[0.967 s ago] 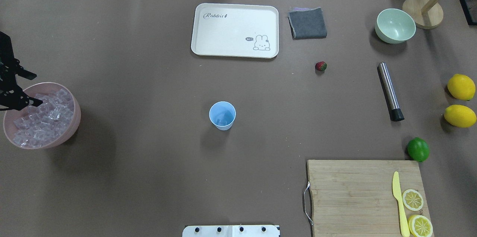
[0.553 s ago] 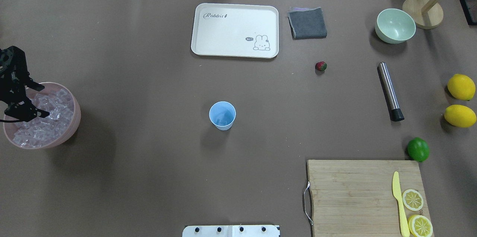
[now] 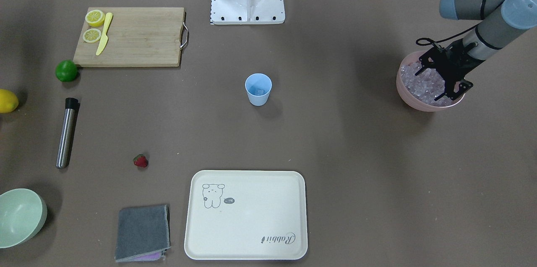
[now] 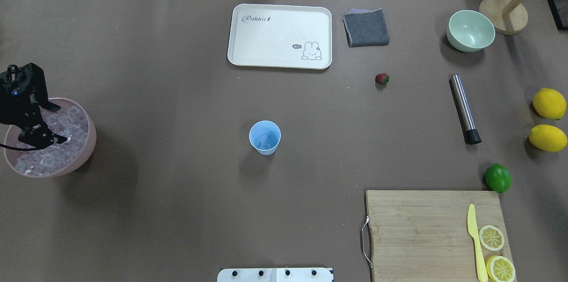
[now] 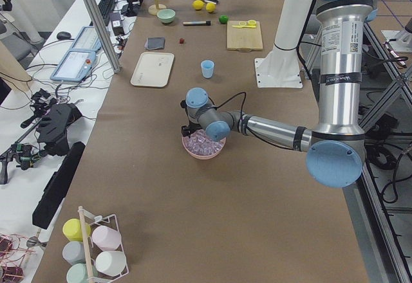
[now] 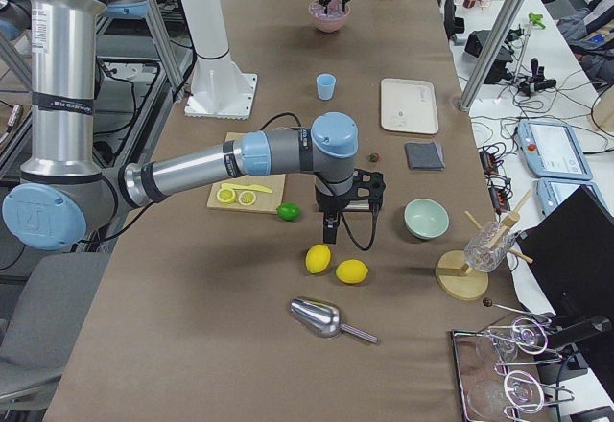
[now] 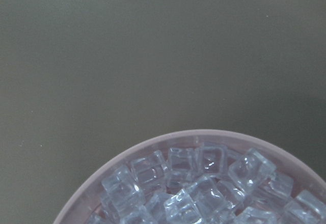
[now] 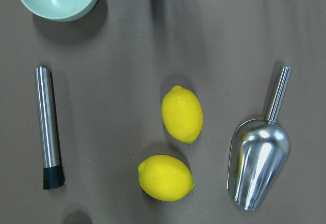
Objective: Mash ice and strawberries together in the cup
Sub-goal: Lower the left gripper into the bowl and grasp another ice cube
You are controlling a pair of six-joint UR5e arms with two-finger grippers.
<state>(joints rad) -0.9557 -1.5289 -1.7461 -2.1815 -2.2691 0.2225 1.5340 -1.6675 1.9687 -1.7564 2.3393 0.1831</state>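
**Left fingers spread over the ice bowl**

At the table's [image 4: 177, 211] left edge my left gripper [image 4: 57, 123] hangs over the pink bowl [image 4: 90, 138]. Its fingers are spread wide with nothing between them, their tips down near the heaped ice [image 7: 204, 186]. My wrist camera there shows a stretch of the bowl's rim and the cubes piled just inside it. Mid-table, well apart from the bowl, the cup [image 4: 265, 137] stands upright with what looks like one clear cube in its bottom. Farther right and toward the far edge, the strawberry [image 4: 382, 79] lies alone on the bare surface. Right of it lies the steel rod [image 4: 463, 107], its black tip toward me, and near the right edge sit two lemons [image 4: 549, 103]. My right gripper [image 6: 329, 233] hovers over the table close by those lemons. Its fingers are spread wide.
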